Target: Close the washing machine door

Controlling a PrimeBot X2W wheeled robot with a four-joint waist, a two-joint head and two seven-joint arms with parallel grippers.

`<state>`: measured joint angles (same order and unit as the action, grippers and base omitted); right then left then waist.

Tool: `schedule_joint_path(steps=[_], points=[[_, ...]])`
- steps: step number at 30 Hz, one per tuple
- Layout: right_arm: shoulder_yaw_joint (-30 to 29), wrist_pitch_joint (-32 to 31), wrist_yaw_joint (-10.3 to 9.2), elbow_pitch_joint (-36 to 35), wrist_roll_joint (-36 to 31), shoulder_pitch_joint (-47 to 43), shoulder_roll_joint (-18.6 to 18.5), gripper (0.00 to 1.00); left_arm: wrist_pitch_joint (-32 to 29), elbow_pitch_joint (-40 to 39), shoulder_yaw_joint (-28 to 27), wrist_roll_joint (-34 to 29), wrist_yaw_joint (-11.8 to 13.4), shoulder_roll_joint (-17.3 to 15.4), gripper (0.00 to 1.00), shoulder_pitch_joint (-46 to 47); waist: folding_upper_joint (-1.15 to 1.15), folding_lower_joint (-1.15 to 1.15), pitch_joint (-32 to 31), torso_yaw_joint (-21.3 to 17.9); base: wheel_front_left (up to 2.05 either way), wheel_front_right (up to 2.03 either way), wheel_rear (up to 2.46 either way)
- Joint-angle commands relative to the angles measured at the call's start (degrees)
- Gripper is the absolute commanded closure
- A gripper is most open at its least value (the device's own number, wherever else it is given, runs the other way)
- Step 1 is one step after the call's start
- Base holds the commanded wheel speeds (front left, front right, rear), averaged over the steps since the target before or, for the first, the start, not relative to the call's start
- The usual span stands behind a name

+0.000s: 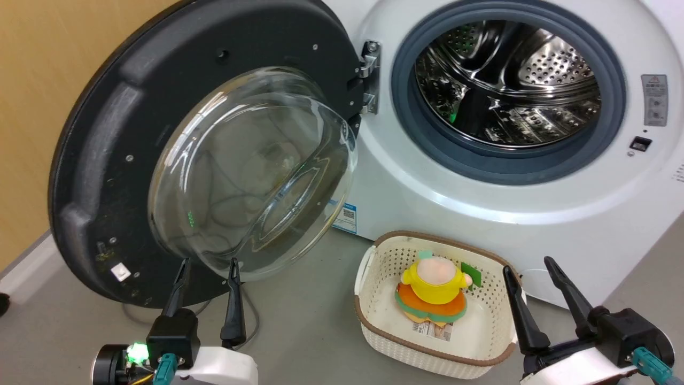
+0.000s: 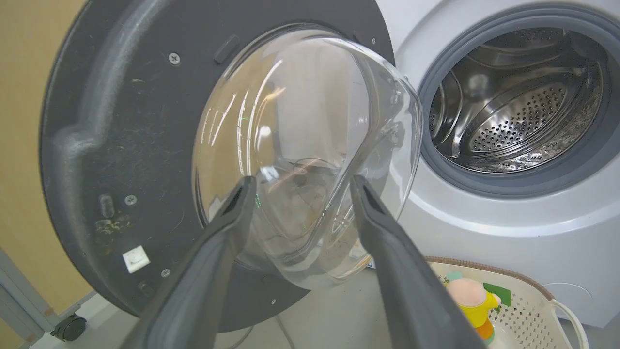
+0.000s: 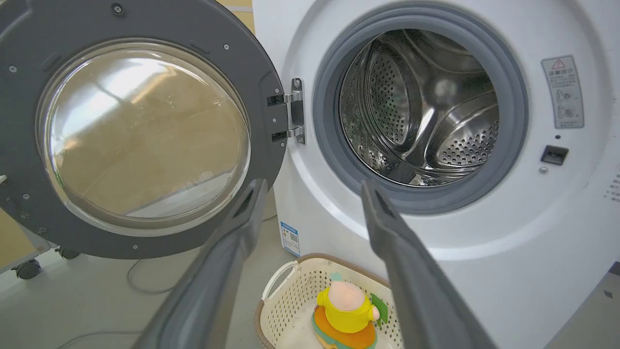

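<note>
Left gripper (image 1: 209, 263) is seen with fingers apart and nothing held, tips raised just before the lower edge of the glass bowl (image 1: 251, 176) of the door (image 1: 107, 133); contact cannot be told. In the left wrist view the bowl is framed between the two fingers. Right gripper (image 1: 526, 264) is likewise spread and empty, by the right rim of the basket (image 1: 368, 321).

The door is swung wide open, left of the machine (image 1: 427, 198), hung on a metal hinge (image 1: 370, 77). The steel drum (image 1: 507, 80) is exposed inside the grey gasket (image 1: 406, 123).

A blue sticker (image 1: 344, 216) with a QR code is seen low on the machine front; its text is too small to read. A grey warning label (image 1: 654, 99) with a red triangle is placed right of the opening, writing unreadable. A small white tag (image 1: 121, 272) is stuck low on the door.

A yellow-orange toy (image 1: 433, 278) is lying in the basket, on the floor (image 1: 299, 331).
</note>
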<state>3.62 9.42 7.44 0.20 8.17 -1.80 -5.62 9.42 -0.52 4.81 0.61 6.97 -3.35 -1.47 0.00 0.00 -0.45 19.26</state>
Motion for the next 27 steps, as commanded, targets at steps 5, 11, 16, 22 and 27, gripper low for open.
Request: schedule_joint_path(steps=[5,11,16,22,27], points=[[0.5,1.1,0.03,0.1,0.8,0.1,-0.6,0.0,1.0,-0.5,0.4,0.1,0.8,-0.4,0.0,-0.9,0.0,0.0,0.0,1.3,0.0,0.0,0.0],[1.0,1.8,0.03,0.2,1.4,0.1,-1.0,0.0,1.8,-0.7,0.7,0.1,1.4,-0.4,0.0,-1.1,0.0,0.0,0.0,2.7,0.0,0.0,0.0],[1.3,2.4,0.04,0.3,2.0,0.1,-1.2,0.0,2.4,-0.8,1.0,0.2,1.9,-0.5,0.0,-1.2,0.0,0.0,-0.1,3.9,0.0,0.0,0.0],[1.7,3.1,0.04,0.3,2.8,0.1,-1.4,0.0,3.1,-1.0,1.4,0.2,2.4,-0.5,0.0,-1.3,0.0,0.0,-0.1,5.3,0.0,0.0,0.0],[2.1,3.7,0.04,0.5,3.3,0.1,-1.6,0.0,3.7,-1.0,1.6,0.2,2.9,-0.7,0.0,-1.3,0.0,0.0,-0.1,6.5,0.0,0.0,0.0]])
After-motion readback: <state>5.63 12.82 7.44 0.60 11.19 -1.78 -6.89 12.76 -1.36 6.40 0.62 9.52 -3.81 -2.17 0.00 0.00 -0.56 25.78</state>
